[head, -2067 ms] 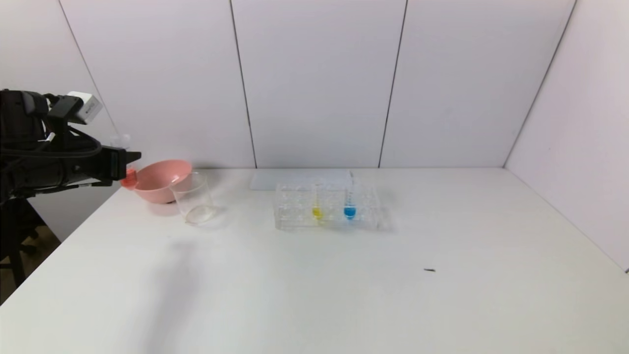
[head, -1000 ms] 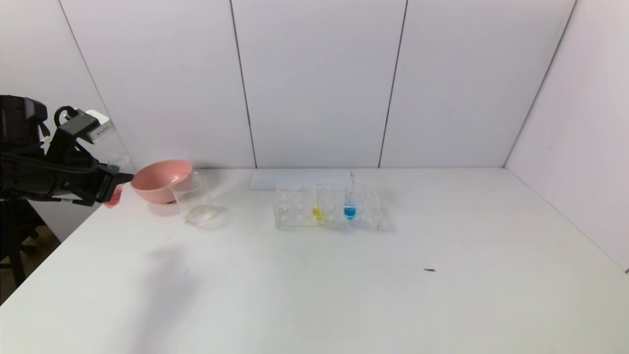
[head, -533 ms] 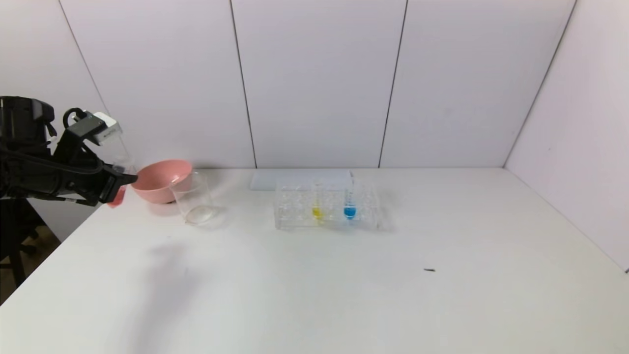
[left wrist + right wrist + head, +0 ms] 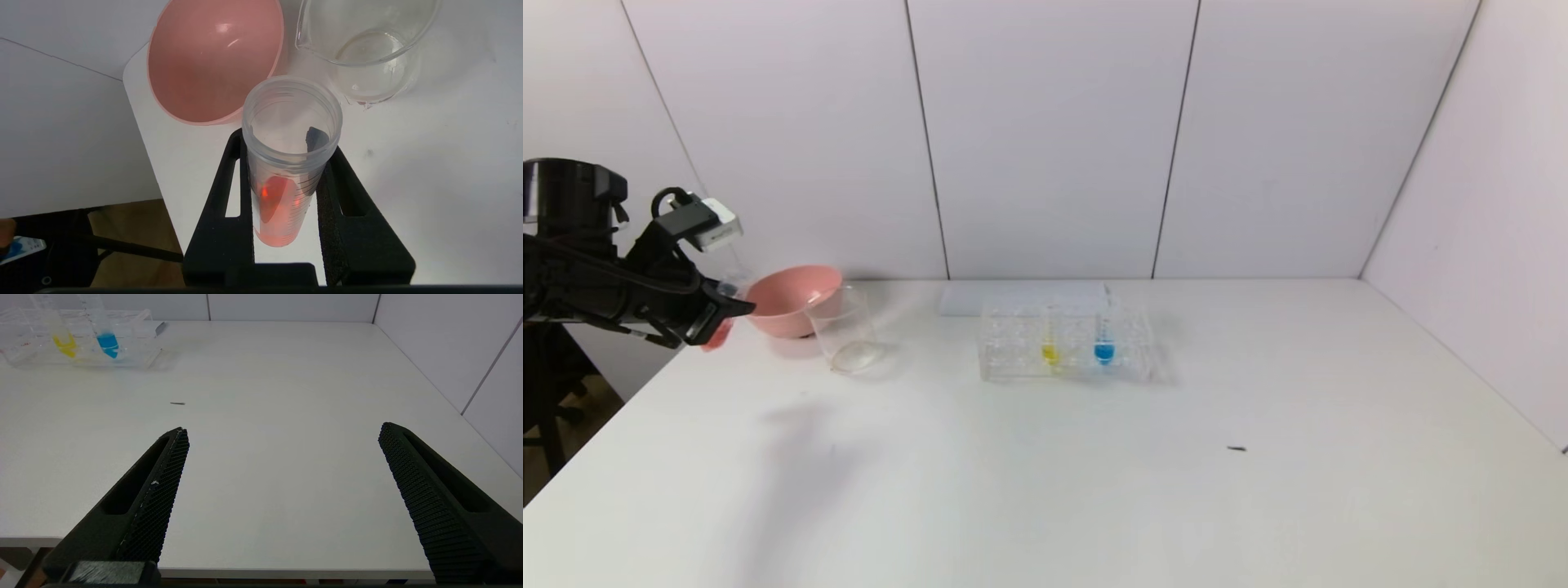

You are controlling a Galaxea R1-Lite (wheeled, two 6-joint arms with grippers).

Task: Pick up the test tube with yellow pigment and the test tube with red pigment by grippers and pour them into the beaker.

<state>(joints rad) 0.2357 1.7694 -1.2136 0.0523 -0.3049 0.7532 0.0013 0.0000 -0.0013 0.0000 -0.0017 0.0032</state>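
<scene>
Head view: the left gripper [image 4: 721,314] hangs at the counter's [image 4: 1045,490] nine-o'clock edge, carrying the red-pigment tube [image 4: 717,333] towards the beaker [image 4: 844,329], probably to pour.

Left wrist view: fingers [image 4: 341,196] clamp that tube, mouth towards the beaker, red end back.

Right wrist view: the right gripper [image 4: 282,435] gapes wide, idle; the yellow-pigment tube [image 4: 61,332] stands racked.

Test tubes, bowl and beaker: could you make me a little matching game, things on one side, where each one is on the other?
Things:
1. red test tube
2. yellow test tube
3. beaker
4. pink bowl

Places:
A. standing in the clear rack, beside the blue test tube
B. on the table's far left corner
C. clamped in the left end effector
D. on the table just right of the bowl

Pairs: 1-C, 2-A, 3-D, 4-B
</scene>
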